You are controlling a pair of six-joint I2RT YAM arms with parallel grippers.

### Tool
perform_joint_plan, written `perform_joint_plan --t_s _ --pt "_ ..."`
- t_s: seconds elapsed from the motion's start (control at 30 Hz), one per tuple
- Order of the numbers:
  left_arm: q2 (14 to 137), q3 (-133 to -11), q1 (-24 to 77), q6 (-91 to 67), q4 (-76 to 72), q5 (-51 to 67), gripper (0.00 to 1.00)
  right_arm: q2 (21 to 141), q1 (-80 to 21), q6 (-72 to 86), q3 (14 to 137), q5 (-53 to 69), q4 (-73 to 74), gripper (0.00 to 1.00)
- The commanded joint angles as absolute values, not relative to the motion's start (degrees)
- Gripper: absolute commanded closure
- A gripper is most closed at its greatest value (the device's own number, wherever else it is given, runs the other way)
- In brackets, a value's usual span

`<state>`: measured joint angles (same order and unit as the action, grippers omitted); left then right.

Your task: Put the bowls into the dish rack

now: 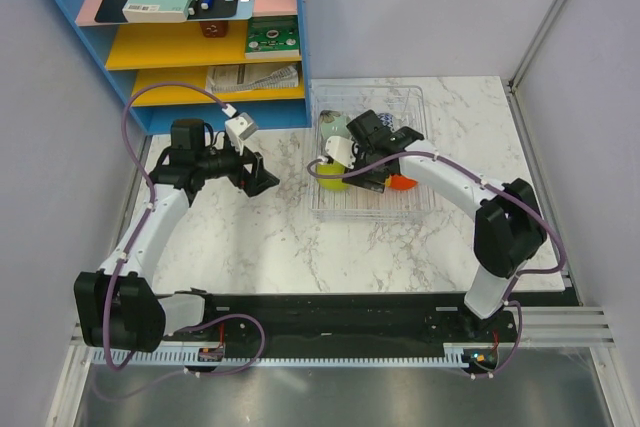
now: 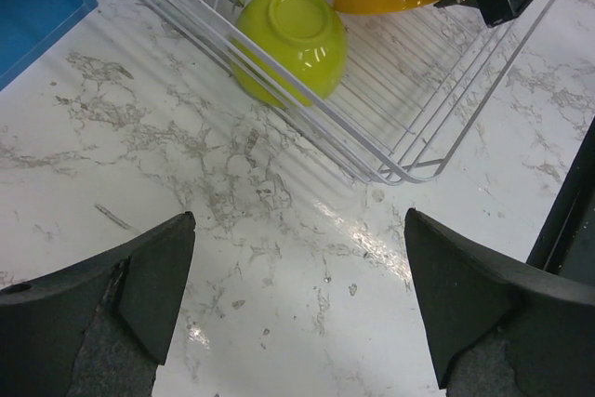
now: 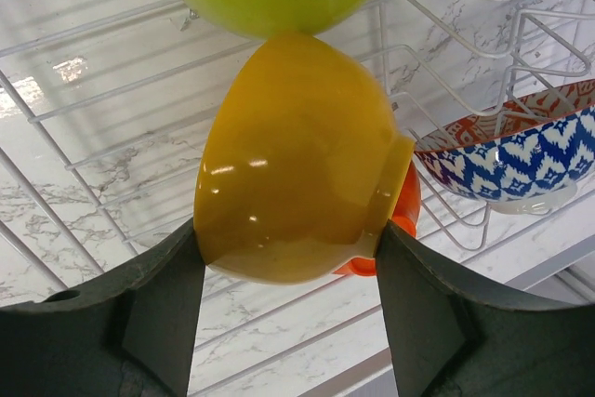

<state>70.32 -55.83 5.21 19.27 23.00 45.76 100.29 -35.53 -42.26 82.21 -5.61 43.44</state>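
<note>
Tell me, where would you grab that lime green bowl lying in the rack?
Probably by its rim, a finger inside and one outside, coming from above. The lime green bowl lies tipped by the dish rack wall, foot outward; its round glossy outside offers little hold.

dish rack (image 1: pixel 420 94): on your table (image 1: pixel 300 247), right of the shelf unit (image 1: pixel 180 57).
edge bowl (image 2: pixel 293 39): in the dish rack, against its left wall.
held bowl (image 3: pixel 293 165): over the dish rack, just right of the edge bowl, in your right gripper (image 3: pixel 288 258).
left gripper (image 2: pixel 297 258): above the table, left of the dish rack.

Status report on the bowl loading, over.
Left gripper open, empty, beside dish rack. Right gripper shut on mustard yellow bowl over rack. Lime green bowl close alongside it.
</note>
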Motion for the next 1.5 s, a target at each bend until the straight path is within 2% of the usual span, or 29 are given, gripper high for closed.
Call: perform_joint_plan --t_s 0.0,0.7,1.0,1.03,1.1,1.17,1.2,1.23,1.47 --pt "68.8 -55.4 4.7 20.3 20.7 47.6 0.00 101.2 -37.3 -45.8 83.8 -10.6 43.0 1.00" --pt "67.7 -54.7 4.3 20.5 20.0 47.2 0.00 104.6 -41.5 -50.4 83.1 -16.8 45.7 0.98" --pt "67.2 -54.6 4.1 20.7 20.0 47.1 0.00 106.3 -42.6 -50.4 83.8 -17.4 48.2 0.72" --pt "67.1 -54.6 4.1 20.7 20.0 47.1 0.00 106.4 -42.7 -50.3 84.1 -17.4 48.9 0.61" --pt "67.0 -54.7 4.0 20.7 20.0 47.1 0.00 106.7 -42.8 -50.0 84.9 -17.1 49.8 0.58" --pt "66.8 -54.6 4.0 20.7 19.9 47.2 0.00 106.9 -42.9 -49.8 85.5 -16.8 51.2 0.49" --pt "66.7 -54.6 4.0 20.6 19.9 47.2 0.00 106.9 -43.0 -49.7 86.0 -16.4 51.5 0.43" --pt "66.8 -54.6 4.0 20.7 19.8 47.2 0.00 106.8 -43.0 -49.6 86.4 -15.7 52.5 0.32" --pt "66.4 -54.6 3.7 20.5 19.9 47.2 0.00 106.1 -43.0 -49.2 86.8 -14.3 54.8 0.18"
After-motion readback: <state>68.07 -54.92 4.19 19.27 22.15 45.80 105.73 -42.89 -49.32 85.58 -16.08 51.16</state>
